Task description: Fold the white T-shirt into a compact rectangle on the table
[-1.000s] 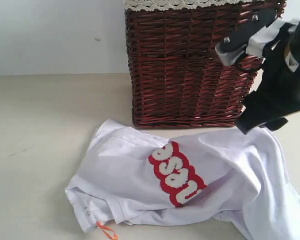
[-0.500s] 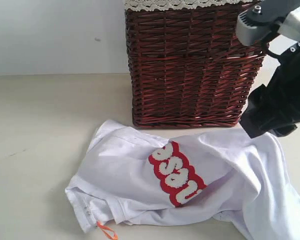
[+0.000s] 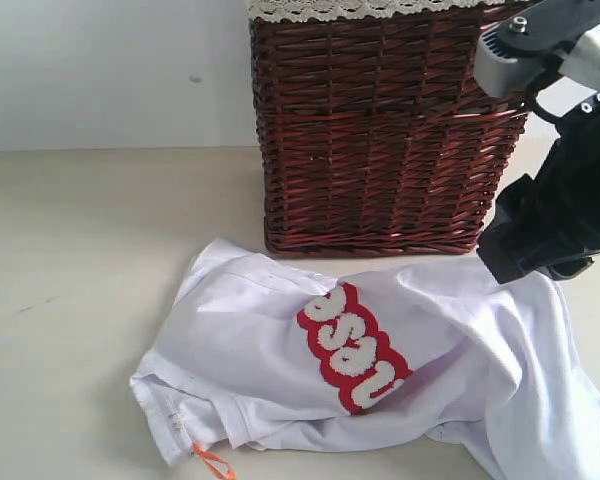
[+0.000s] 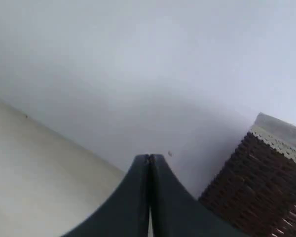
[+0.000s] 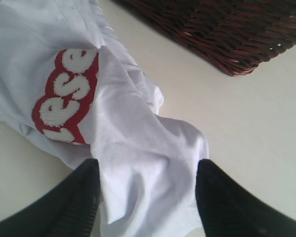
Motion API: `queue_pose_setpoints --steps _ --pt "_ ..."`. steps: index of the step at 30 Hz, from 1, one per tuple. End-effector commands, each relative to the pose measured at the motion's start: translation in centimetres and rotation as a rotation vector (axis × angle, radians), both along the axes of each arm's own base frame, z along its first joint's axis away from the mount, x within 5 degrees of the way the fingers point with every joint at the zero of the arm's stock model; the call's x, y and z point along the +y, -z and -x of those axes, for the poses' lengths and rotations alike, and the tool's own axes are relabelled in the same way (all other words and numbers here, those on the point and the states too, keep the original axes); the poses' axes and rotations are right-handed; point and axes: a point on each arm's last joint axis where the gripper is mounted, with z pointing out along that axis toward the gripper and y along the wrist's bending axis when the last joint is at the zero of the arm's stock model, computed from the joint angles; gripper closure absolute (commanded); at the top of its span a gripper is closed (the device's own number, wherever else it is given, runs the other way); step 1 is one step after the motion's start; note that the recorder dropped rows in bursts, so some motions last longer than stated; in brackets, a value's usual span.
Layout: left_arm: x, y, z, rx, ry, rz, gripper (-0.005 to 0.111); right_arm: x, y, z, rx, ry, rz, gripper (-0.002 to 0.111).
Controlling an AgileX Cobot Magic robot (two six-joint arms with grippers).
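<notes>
The white T-shirt (image 3: 280,350) lies crumpled on the table (image 3: 80,250) in front of the basket, its red-outlined lettering (image 3: 352,345) facing up. My right gripper (image 5: 148,165) hangs open over the shirt's bunched right end. Its black fingers (image 5: 79,197) stand on either side of a raised fold of white cloth (image 5: 148,187) without pinching it. In the exterior view its black fingertips are visible. My left gripper (image 4: 149,158) is shut and empty, raised and pointing at the pale wall; the exterior view does not show it.
A dark brown wicker basket (image 3: 380,130) with white lace trim stands just behind the shirt, close to the right arm. An orange tag (image 3: 213,462) sticks out at the shirt's near left corner. Bare table stretches to the left (image 3: 70,300).
The right arm's upper part has swung up and to the right, and the gripper body has shifted slightly right over the shirt's right end. The shirt has not moved.
</notes>
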Motion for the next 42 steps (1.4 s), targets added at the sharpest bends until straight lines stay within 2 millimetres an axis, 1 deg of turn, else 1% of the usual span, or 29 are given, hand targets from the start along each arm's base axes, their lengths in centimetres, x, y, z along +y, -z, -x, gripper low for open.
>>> queue_pose_setpoints --steps 1,3,6,9,13,15,16,18,20,22,23,26,28,32,35,37,39,42 --pt "-0.8 0.2 0.1 0.112 0.105 -0.036 0.107 -0.1 -0.1 0.1 -0.012 -0.001 -0.017 0.053" --pt "-1.3 -0.5 0.0 0.150 0.178 -0.090 0.107 -0.1 -0.1 0.1 -0.012 -0.001 -0.017 0.053" --pt "-2.2 -2.3 -0.6 0.203 0.307 -0.116 0.107 -0.1 -0.1 0.0 -0.013 -0.002 -0.016 0.053" --pt "-3.4 -4.0 -1.3 0.245 0.438 -0.235 0.107 -0.1 -0.1 0.0 -0.015 -0.005 -0.016 0.053" --pt "-5.7 -5.1 -2.8 0.325 0.642 -0.393 0.107 0.0 -0.1 0.1 -0.012 -0.010 -0.018 0.053" --pt "-7.2 -4.9 -3.7 0.361 0.741 -0.469 0.104 0.0 -0.1 0.1 -0.012 -0.010 -0.018 0.053" --pt "-7.9 -4.6 -4.1 0.374 0.781 -0.495 0.101 0.0 -0.1 0.1 -0.012 -0.010 -0.018 0.053" --pt "-9.7 -3.6 -5.1 0.422 0.860 -0.585 0.090 0.0 -0.1 0.1 -0.012 -0.010 -0.018 0.053" --pt "-11.7 -1.7 -6.1 0.498 0.932 -0.673 0.079 0.0 -0.1 0.1 -0.012 -0.010 -0.018 0.053" --pt "-13.2 -0.3 -6.7 0.534 0.976 -0.747 0.069 0.0 -0.1 0.1 -0.012 -0.010 -0.018 0.053" --pt "-14.3 0.8 -7.1 0.561 1.002 -0.802 0.063 0.0 -0.1 0.1 -0.014 -0.012 -0.018 0.053" --pt "-16.4 3.0 -8.2 0.633 1.054 -0.916 0.048 0.0 -0.1 0.1 -0.014 -0.016 -0.015 0.053" --pt "-17.4 4.5 -9.1 0.705 1.067 -0.941 0.044 0.0 -0.1 0.0 -0.016 -0.017 -0.017 0.053" --pt "-19.0 6.9 -10.8 0.751 1.077 -1.028 0.044 0.0 -0.2 0.0 -0.018 -0.021 -0.016 0.053" --pt "-19.9 8.3 -12.1 0.737 1.053 -1.075 0.044 0.0 -0.2 0.0 -0.019 -0.022 -0.015 0.053" --pt "-20.3 9.1 -12.9 0.710 1.014 -1.087 0.047 0.0 -0.2 0.0 -0.019 -0.024 -0.014 0.053" --pt "-20.7 9.4 -13.6 0.672 0.977 -1.089 0.056 0.0 -0.2 0.0 -0.021 -0.025 -0.015 0.053" --pt "-21.2 9.3 -14.0 0.657 0.976 -1.093 0.083 0.0 -0.2 0.0 -0.025 -0.025 -0.015 0.053"
